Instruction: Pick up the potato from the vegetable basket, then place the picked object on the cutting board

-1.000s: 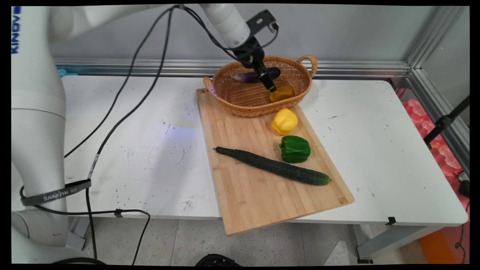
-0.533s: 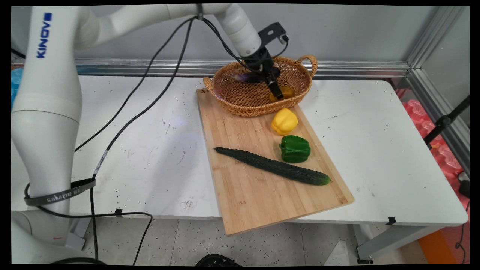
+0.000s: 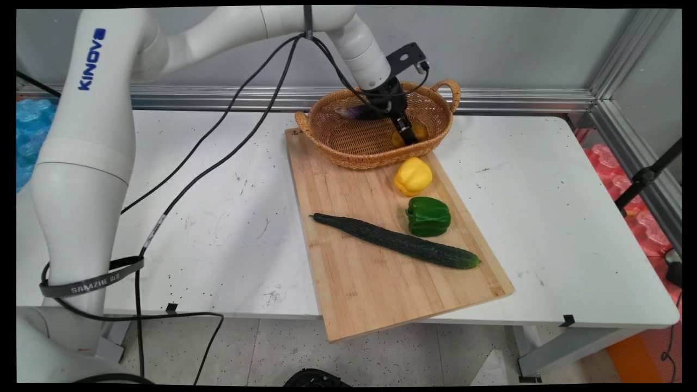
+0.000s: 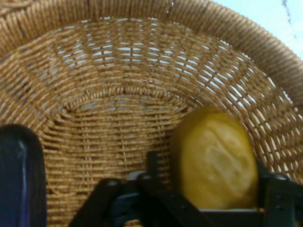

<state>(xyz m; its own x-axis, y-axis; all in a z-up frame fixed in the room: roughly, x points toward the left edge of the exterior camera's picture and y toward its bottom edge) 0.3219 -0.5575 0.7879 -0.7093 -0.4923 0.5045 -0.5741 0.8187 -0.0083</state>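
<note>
Reaching into the basket (image 3: 375,142), I see my open gripper (image 4: 142,189) beside a lemon (image 4: 215,163): light, firm, smooth-skinned, best pinched across its middle.

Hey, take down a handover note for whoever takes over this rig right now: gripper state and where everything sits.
Gripper: open, down inside the wicker basket, its fingers either side of a rounded yellow-orange item, which sits close to one finger; no grip on it.
Basket: stands on the far end of the wooden cutting board; it also holds a purple eggplant along its far side.
On the board, outside the basket: yellow bell pepper next to the basket, green bell pepper nearer the camera, and a long cucumber lying diagonally by the green pepper.
The board lies on the white table, its near corner overhanging the edge.
</note>
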